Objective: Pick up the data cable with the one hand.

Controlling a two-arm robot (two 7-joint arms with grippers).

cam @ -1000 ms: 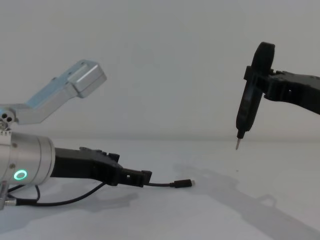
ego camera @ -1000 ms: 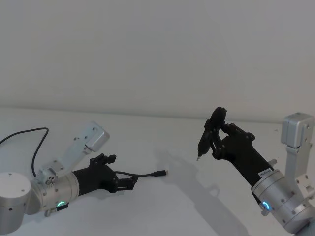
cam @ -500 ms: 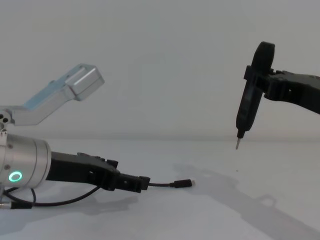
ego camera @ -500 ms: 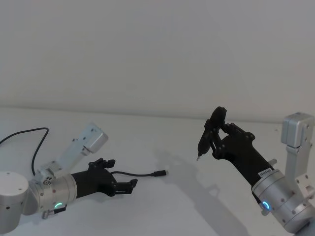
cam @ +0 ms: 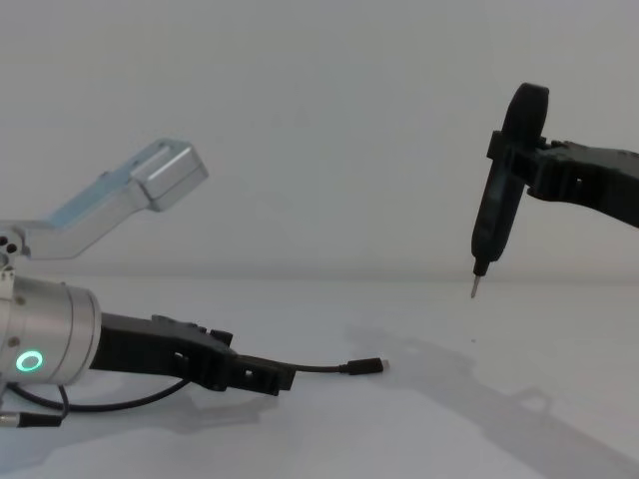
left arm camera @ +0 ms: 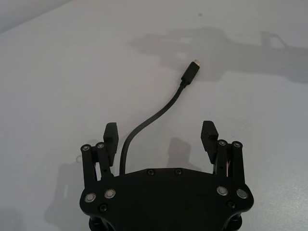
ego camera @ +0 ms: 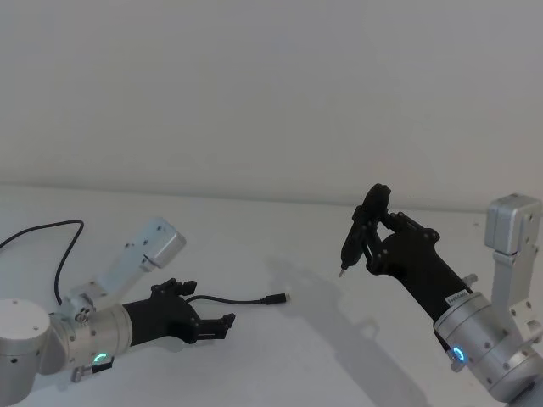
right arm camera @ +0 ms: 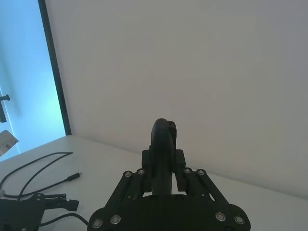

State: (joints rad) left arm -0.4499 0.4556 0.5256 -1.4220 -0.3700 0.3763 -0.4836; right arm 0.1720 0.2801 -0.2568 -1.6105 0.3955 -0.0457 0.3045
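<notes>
**Left hand** (ego camera: 209, 310): sits low over the desk (ego camera: 288, 369) on the robot's left side, reaching in toward the middle of the desk. Its fingers (left arm camera: 111, 135) are spread wide and grip nothing.

**Cable** (left arm camera: 173, 101): lies flat on the desk. One stretch comes out from under the left hand's body, runs through the gap between the two fingers, and curves away ahead of the fingertips. It ends at the plug (left arm camera: 189, 75). Within the gap, the cable lies much closer to one finger than to the other, and no contact with either finger can be made out. The plug rests on the desk beyond the fingertips, well clear of them, with its short metal tip pointing away from the left hand. In the head view, a further loop of cable lies on the desk at the far left, behind the left arm.

**Right hand** (ego camera: 373, 242): is raised above the desk on the robot's right side, well apart from the cable. It is closed on a tool (ego camera: 355, 239), a slim black body with a rounded top (the thin metal tip points down). The tool hangs roughly upright, and its tip is clear of the desk surface.
</notes>
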